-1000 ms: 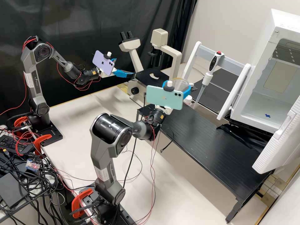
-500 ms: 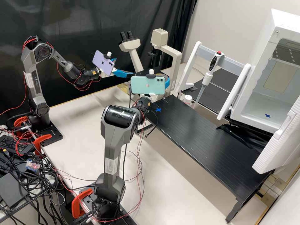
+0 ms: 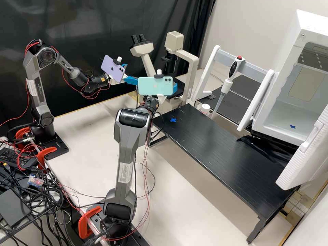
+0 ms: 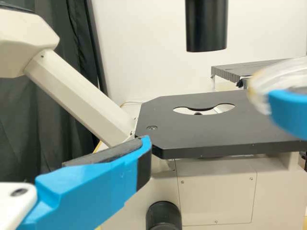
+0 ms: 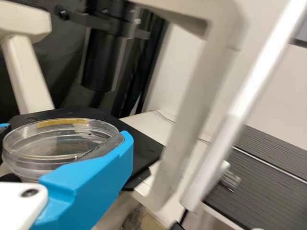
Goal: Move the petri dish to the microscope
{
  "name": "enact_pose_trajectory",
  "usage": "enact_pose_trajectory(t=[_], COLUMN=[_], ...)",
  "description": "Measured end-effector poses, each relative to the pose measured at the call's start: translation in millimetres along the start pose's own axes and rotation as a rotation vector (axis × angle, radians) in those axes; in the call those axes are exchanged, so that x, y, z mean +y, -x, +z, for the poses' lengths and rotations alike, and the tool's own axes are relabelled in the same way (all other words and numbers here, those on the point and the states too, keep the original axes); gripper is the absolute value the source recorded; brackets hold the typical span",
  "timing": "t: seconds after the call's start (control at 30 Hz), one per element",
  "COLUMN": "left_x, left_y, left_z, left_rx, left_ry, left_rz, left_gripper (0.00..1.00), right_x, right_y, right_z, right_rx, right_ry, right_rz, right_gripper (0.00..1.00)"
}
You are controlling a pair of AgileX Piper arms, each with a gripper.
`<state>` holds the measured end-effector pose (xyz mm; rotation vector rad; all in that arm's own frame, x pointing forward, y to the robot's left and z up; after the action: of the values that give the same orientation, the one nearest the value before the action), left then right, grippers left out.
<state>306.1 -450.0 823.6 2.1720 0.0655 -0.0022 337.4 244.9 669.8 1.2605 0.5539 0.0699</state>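
Observation:
In the high view my left gripper (image 3: 132,73) stands open left of the microscope (image 3: 189,65). The left wrist view shows this gripper (image 4: 112,160) with a bare pad before the black stage (image 4: 216,132). My right gripper (image 3: 175,88) is partly behind its mint phone, at the stage's near side. In the right wrist view this gripper (image 5: 64,139) is shut on the clear petri dish (image 5: 48,143), held about level, with the stage (image 5: 139,148) behind it. The dish (image 4: 278,79) also appears at the left wrist view's edge, beside a blue finger.
The microscope's dark condenser (image 4: 206,24) hangs over the stage, and its pale upright (image 5: 187,115) rises beside it. A black raised shelf (image 3: 218,150) stands to the right, with a white-capped bottle (image 3: 205,108) and a pipette (image 3: 226,85) on a stand behind it.
My right gripper has moved left across the high view, from above the black shelf to in front of the microscope's stage, uncovering a blue mark on the shelf. The left arm has kept still.

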Motion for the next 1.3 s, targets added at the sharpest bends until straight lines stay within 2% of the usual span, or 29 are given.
enact_pose_trajectory(t=[0.03,0.2,0.3,0.47,0.6,0.7,0.93,1.07,1.1,1.27,1.3], left_x=[0.0,0.0,0.0,0.0,0.0,0.0,0.0,0.0,0.0,0.0,0.0], left_y=[0.0,0.0,0.0,0.0,0.0,0.0,0.0,0.0,0.0,0.0,0.0], left_z=[0.0,0.0,0.0,0.0,0.0,0.0,0.0,0.0,0.0,0.0,0.0], left_rx=[0.000,0.000,0.000,0.000,0.000,0.000,0.000,0.000,0.000,0.000,0.000], left_ry=[0.000,0.000,0.000,0.000,0.000,0.000,0.000,0.000,0.000,0.000,0.000], left_rz=[0.000,0.000,0.000,0.000,0.000,0.000,0.000,0.000,0.000,0.000,0.000], left_gripper=[1.00,1.00,1.00,1.00,1.00,1.00,1.00,1.00,1.00,1.00,1.00], right_x=[-2.7,-9.3,-14.1,-15.0,-20.1,-24.0,-24.7,-26.2,-26.2,-20.7,-19.2], right_y=[-5.7,-24.5,-37.5,-51.4,-63.2,-71.3,-85.7,-93.4,-95.6,-102.5,-103.5], right_z=[-1.8,-2.0,-0.6,-2.3,-3.2,-4.4,-8.9,-6.9,-5.8,3.3,5.7], right_rx=[-0.005,-0.036,-0.060,-0.071,-0.074,-0.072,-0.089,-0.122,-0.139,-0.189,-0.196], right_ry=[0.009,-0.001,-0.045,-0.069,-0.088,-0.120,-0.155,-0.157,-0.170,-0.155,-0.156], right_rz=[-0.012,-0.047,-0.057,-0.060,-0.103,-0.138,-0.190,-0.190,-0.187,-0.180,-0.178], right_gripper=[0.00,0.00,0.00,0.00,0.00,0.00,0.00,0.00,0.00,0.00,1.00])
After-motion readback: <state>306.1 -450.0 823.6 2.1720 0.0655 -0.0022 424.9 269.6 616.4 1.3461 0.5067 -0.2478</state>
